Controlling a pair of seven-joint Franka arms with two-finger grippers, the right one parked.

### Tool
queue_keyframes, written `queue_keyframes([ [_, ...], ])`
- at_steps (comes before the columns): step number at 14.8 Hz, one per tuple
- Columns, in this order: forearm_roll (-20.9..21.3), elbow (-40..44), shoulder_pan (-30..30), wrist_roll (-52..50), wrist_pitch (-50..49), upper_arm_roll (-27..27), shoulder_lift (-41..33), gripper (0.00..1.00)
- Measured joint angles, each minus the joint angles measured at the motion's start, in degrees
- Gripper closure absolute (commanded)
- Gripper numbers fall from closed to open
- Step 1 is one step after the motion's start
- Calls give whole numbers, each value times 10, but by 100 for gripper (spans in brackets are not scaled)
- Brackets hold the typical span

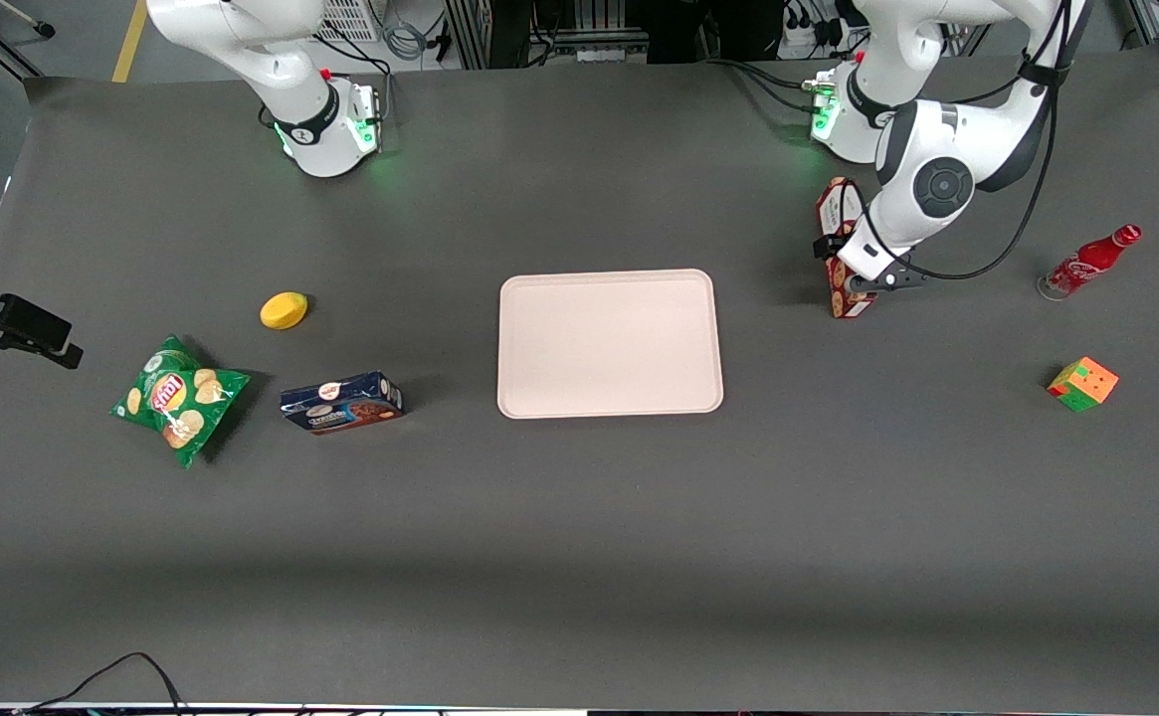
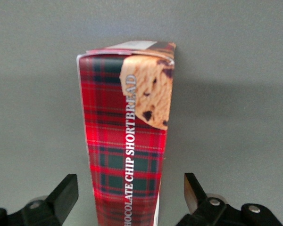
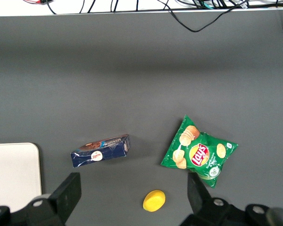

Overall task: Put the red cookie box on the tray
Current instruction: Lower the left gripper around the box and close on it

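Note:
The red cookie box (image 1: 849,301) lies on the table toward the working arm's end, apart from the tray (image 1: 609,343). The box is a long red plaid carton, with its white label end (image 1: 839,203) farther from the front camera. My left gripper (image 1: 853,264) is lowered over its middle. In the left wrist view the gripper (image 2: 129,193) is open and the box (image 2: 125,122) runs between the two black fingers (image 2: 66,194). A gap of grey table shows on each side of the box. The pale cream tray (image 3: 12,174) sits at mid-table with nothing on it.
A red soda bottle (image 1: 1091,259) and a coloured puzzle cube (image 1: 1082,383) stand toward the working arm's end. Toward the parked arm's end lie a dark blue cookie box (image 1: 340,402), a green chips bag (image 1: 179,398) and a yellow round object (image 1: 284,309).

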Motion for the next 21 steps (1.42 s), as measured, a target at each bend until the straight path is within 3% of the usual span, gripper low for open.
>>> queue_keyframes([
  [5,0,-2,0,0,2,-2,1,78],
  [8,-12,-2,0,-4,6,-8,1,100],
  [17,-24,39,-1,-104,0,-66,-3,100],
  [21,-23,132,-1,-103,-105,-49,-25,100],
])
